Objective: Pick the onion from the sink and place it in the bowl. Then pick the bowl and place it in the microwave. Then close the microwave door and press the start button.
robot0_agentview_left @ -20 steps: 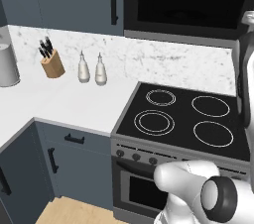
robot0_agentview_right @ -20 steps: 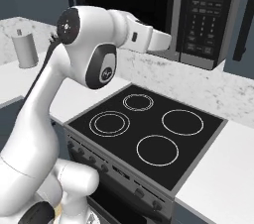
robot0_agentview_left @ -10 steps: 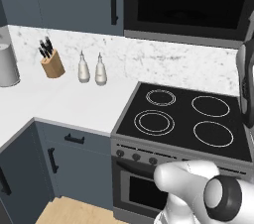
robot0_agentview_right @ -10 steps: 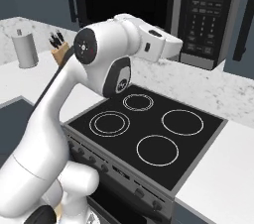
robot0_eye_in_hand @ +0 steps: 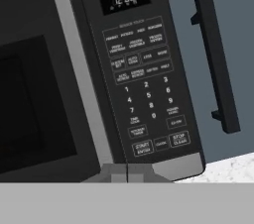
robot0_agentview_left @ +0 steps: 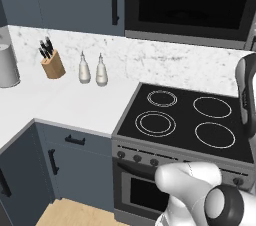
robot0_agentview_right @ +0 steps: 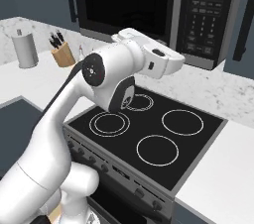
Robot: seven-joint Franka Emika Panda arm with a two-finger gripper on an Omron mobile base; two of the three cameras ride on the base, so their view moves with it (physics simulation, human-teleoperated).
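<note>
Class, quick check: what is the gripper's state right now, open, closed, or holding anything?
Gripper: closed, fingertips together, holding nothing, facing the microwave keypad.

Rises from the near left in the right base view as a white arm with dark joints, climbing to a high bent elbow marked by a round dark-rimmed joint cap, then reaching to the right and away along a level forearm. Ends in a white wrist block with a small dark patch on top. Shows in the left base view as a bulky white shoulder with a dark ring at the near right, plus a grey-edged link at the far right edge. Gripper (robot0_eye_in_hand: 127, 172) with jaws fully closed, tips pressed together, pointing forward.
</note>
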